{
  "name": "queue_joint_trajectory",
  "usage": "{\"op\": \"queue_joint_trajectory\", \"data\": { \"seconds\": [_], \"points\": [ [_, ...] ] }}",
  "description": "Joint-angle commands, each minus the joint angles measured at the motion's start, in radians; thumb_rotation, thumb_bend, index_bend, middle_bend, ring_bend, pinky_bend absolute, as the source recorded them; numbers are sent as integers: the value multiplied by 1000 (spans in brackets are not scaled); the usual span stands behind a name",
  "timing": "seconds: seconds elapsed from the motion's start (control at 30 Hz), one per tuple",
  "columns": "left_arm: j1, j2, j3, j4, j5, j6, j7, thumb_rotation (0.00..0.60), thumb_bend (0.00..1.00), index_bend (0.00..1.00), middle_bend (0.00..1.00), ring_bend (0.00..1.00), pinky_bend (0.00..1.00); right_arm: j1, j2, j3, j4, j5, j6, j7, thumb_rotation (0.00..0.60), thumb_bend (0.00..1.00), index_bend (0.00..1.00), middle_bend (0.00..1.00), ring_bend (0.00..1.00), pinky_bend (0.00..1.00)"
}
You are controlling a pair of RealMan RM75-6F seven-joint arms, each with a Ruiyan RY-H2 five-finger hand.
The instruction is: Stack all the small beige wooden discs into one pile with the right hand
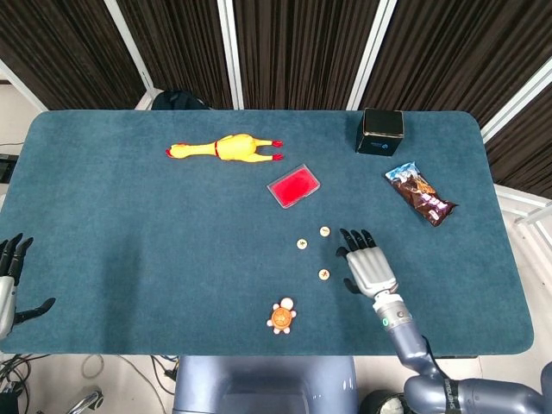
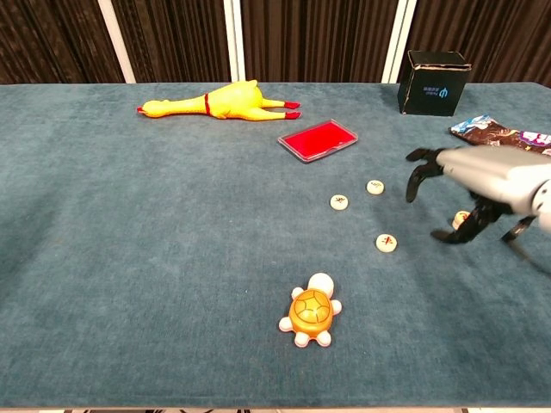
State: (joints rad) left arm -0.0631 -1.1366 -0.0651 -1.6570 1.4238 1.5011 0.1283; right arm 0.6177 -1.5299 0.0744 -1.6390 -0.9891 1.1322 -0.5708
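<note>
Here a beige disc [image 2: 461,218] sits under the right-hand fingers [image 2: 419,176].

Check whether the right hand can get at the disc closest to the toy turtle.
Probably yes: the right hand hovers just beside that disc, with only bare cloth between them.

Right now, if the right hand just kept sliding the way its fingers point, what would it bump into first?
Probably the red tray: the right hand points up the table, slightly left. The nearest disc looks just left of that line, though depth is unclear.
</note>
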Motion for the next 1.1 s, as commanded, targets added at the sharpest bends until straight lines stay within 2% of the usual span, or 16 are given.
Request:
{"op": "queue_joint_trajectory", "data": {
  "seconds": [0.03,0.13,0.37,0.8,1.1],
  "points": [
    [0,0,-1,0,-2,0,-2,600,15,63,0,0,0,0,-26,-11,14,12,-5,-30,600,314,307,0,0,0],
    [0,-1,-2,0,-5,-2,-3,600,15,63,0,0,0,1,-48,-12,20,22,-17,-37,600,272,293,0,0,0],
    [1,-1,-4,-2,-8,0,-4,600,15,62,0,0,0,11,-96,18,49,41,-34,-19,600,270,296,0,0,0],
    [1,-3,-7,-4,-14,0,-4,600,15,63,0,0,0,30,-135,54,95,79,-60,-15,600,271,424,0,0,0],
    [1,-2,-8,-6,-17,1,-4,600,15,63,0,0,0,37,-152,66,138,85,-67,-8,600,349,457,0,0,0]
  ]
}}
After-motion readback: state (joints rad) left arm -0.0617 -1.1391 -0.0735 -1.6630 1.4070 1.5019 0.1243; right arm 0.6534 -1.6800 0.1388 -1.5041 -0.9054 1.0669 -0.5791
